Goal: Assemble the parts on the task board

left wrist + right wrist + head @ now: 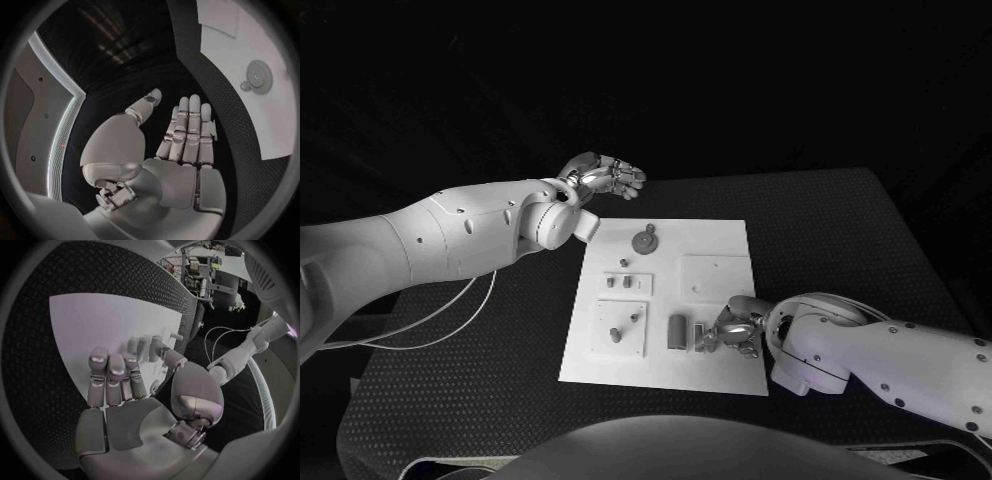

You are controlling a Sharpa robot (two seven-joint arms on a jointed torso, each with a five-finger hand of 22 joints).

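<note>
Hiding board parts, right robot hand (730,332) hovers.

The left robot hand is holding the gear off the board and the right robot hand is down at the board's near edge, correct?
Not quite. The left robot hand is off the task board but holds nothing: its fingers are straight and bare in the left wrist view, and the gear lies on the board. The right robot hand is at the near edge.

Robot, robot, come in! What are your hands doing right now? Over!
Left hand open, off the board. Right hand open over white board, near grey parts. Nothing blocking.
</note>
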